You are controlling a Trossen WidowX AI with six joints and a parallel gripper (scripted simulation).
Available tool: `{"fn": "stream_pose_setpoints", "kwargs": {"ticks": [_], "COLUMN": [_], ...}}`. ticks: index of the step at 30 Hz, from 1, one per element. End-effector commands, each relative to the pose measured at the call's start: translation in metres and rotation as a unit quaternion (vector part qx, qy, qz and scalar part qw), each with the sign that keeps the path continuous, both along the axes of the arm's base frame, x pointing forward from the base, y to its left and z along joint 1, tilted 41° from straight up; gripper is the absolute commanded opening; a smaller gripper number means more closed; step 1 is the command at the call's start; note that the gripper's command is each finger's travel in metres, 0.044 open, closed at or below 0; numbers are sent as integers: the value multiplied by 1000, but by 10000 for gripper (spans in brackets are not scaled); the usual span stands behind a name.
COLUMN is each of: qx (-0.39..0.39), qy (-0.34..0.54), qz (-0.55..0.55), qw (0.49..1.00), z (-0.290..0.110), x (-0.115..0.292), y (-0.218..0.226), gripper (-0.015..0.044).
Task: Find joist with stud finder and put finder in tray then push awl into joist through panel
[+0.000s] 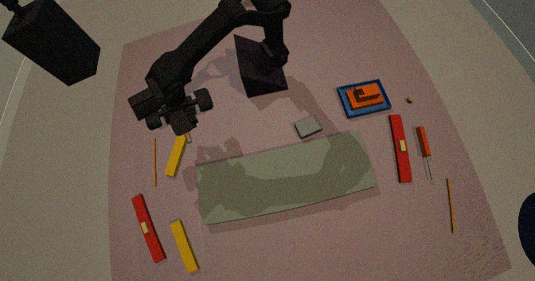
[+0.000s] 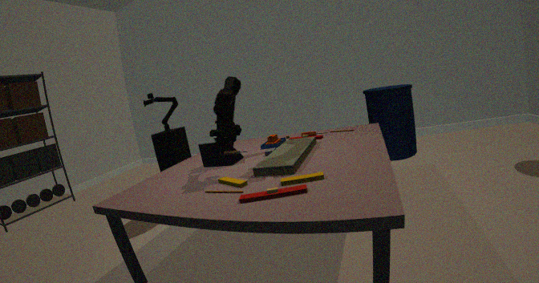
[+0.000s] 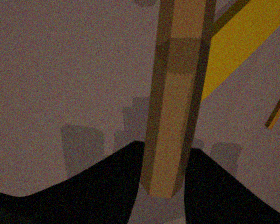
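My gripper (image 1: 184, 128) (image 3: 165, 155) is shut on the wooden handle of the awl (image 1: 188, 138) (image 3: 179, 95). The awl lies roughly level between the fingers, above the table, near the upper yellow bar. In the exterior view the thin shaft of the awl (image 2: 231, 152) points right; the top view hides most of the handle behind the gripper. The orange stud finder (image 1: 371, 103) (image 2: 273, 139) sits inside the blue tray (image 1: 369, 112) (image 2: 265, 146). The pale green floor panel (image 1: 287, 167) (image 2: 289, 156) lies to the right of the gripper; no hole is visible in it.
A grey block (image 1: 307, 127) lies behind the panel. Yellow bars (image 1: 175, 156) (image 1: 185, 247), a red level (image 1: 148, 228) and a thin stick (image 1: 154, 161) lie left. Another red level (image 1: 400, 155), an orange-handled tool (image 1: 423, 141) and a second thin stick (image 1: 451, 206) lie right.
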State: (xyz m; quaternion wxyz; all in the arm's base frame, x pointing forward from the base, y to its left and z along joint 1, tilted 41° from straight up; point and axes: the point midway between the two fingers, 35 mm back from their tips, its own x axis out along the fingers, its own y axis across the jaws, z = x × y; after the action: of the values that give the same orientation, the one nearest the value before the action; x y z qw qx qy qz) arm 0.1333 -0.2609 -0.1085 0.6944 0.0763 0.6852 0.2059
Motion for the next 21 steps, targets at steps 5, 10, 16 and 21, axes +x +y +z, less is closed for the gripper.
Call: {"fn": "stream_pose_setpoints", "kwargs": {"ticks": [5, 10, 16, 21], "qx": [-117, -186, -266, -329], "qy": [-49, -69, -81, -81], "qz": [134, 216, 309, 381], "qw": [983, 956, 910, 861], "z": [-4, -2, 5, 15], "x": [14, 23, 35, 45], "y": [-19, -30, -42, -50], "gripper": [0, 0, 0, 0]}}
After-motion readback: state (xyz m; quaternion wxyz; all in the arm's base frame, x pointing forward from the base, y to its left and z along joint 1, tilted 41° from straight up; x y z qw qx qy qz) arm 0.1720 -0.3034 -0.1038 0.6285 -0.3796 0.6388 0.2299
